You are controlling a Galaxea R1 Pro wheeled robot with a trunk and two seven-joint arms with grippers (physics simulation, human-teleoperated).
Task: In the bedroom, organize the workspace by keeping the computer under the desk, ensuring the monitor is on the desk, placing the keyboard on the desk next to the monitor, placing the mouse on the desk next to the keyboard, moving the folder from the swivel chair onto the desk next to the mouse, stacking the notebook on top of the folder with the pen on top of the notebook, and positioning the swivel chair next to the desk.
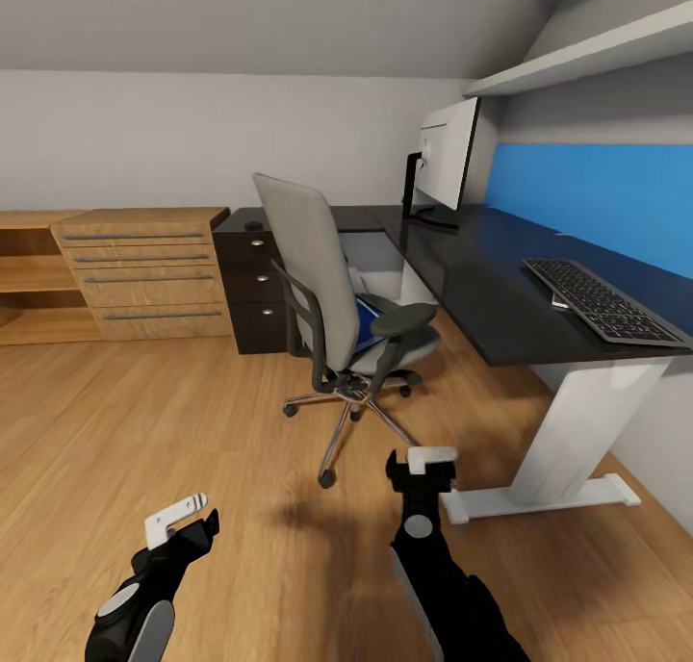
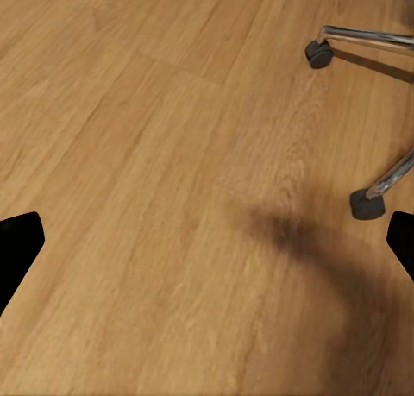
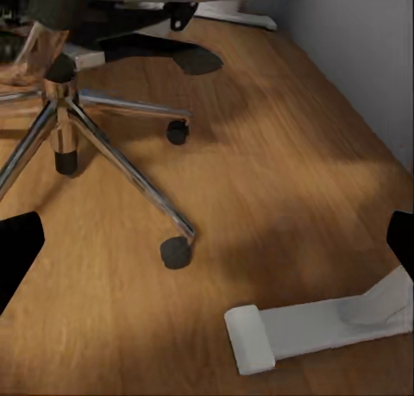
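While the blue folder (image 1: 369, 321) lies on the seat of the grey swivel chair (image 1: 327, 287) at frame centre, both empty grippers, left (image 1: 183, 518) and right (image 1: 423, 470), hang low with jaws spread, so approach squarely before reaching in.

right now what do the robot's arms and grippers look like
Both arms are mostly glossy black with light grey panels: an oval grey patch on the left forearm and a round grey disc near the right wrist. The left gripper has a black body and black fingers, with a white bracket mounted on it. The right gripper is black, capped by a blocky white piece. No cables or markings are visible.
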